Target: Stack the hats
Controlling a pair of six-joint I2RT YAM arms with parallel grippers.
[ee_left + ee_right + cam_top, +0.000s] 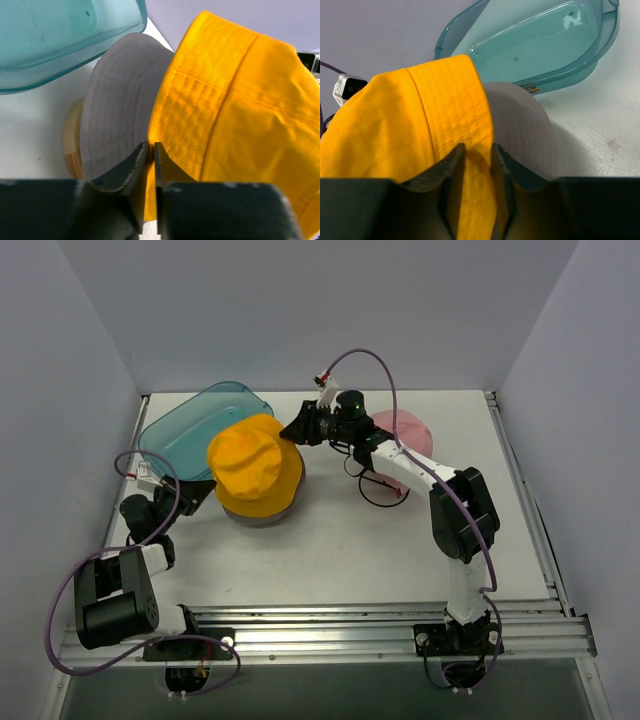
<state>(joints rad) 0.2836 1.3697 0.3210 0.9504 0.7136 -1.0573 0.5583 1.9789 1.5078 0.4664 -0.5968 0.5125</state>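
Note:
The yellow-orange bucket hat (255,465) lies over the grey cap (262,519) on the stand at table centre-left. My left gripper (200,495) is shut on the bucket hat's left brim; in the left wrist view the gripper (151,147) pinches the yellow edge (225,100) beside the grey cap (117,100). My right gripper (297,430) is shut on the far right brim; in the right wrist view the gripper (479,149) has the yellow brim (445,100) between its fingers, above the grey cap (520,125). The light pink cap (412,430) lies behind the right arm. The magenta cap is hidden.
The translucent teal tub (190,430) stands upright at the back left, touching the hats' far side; it also shows in the left wrist view (50,35) and the right wrist view (540,45). The wooden stand (72,145) peeks out under the grey cap. Walls close in on three sides.

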